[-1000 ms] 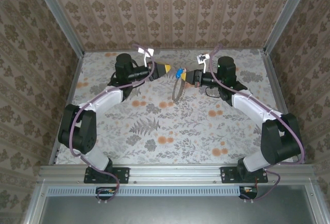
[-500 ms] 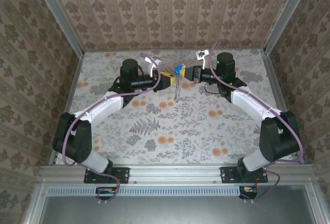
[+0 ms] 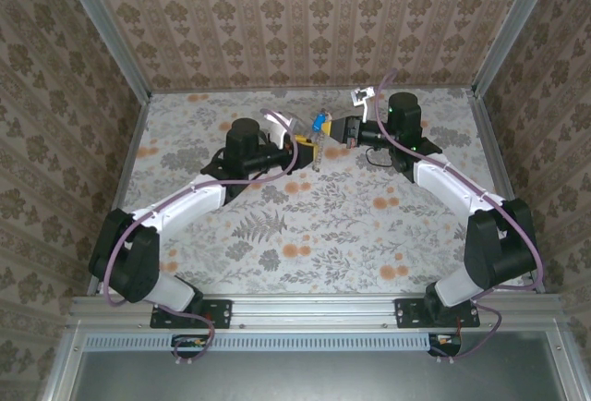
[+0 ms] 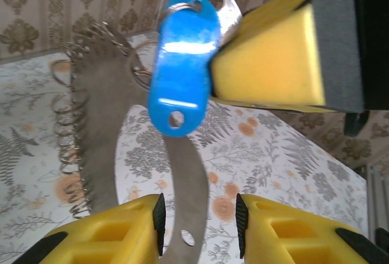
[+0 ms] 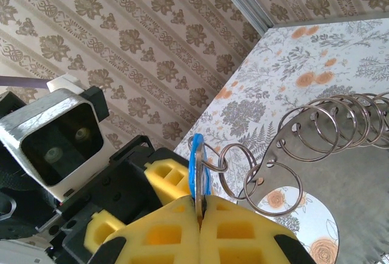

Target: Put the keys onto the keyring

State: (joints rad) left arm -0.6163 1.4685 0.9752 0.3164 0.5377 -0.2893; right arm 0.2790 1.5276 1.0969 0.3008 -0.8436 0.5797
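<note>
Above the far middle of the flower-patterned worktop (image 3: pixel 277 225), two robot arms meet tip to tip in front of the papered back wall (image 3: pixel 305 22).

The right hand (image 3: pixel 334 130) is pinched tight on the keys (image 3: pixel 320 125). Its own camera shows the two yellow foam fingers (image 5: pixel 243 239) pressed together on a thin metal blade, with the blue plastic head (image 5: pixel 196 160) standing on edge just above them. From the left wrist, the blue head (image 4: pixel 182 63) hangs tilted in mid-air. A small wire ring passes through its upper end, and a silvery blade behind it is pressed against a yellow pad (image 4: pixel 267 63) of the right hand.

The keyring (image 4: pixel 100 130) hangs just beside and below the keys, clear of the worktop. It is a curved flat strip of dull metal, edged with a row of thin wire loops (image 5: pixel 316 130). From overhead it shows as a thin, nearly edge-on sliver (image 3: pixel 316 153) between the two hands.

The left hand (image 4: pixel 199 215) is partly open. Its yellow fingers (image 4: pixel 109 233) stand apart, and the lower end of the keyring's strip runs down through the gap between them. The strip is narrower than that gap, and it cannot be told whether it touches either finger. From above, the left hand (image 3: pixel 303 147) sits just below and to the left of the keys.
</note>
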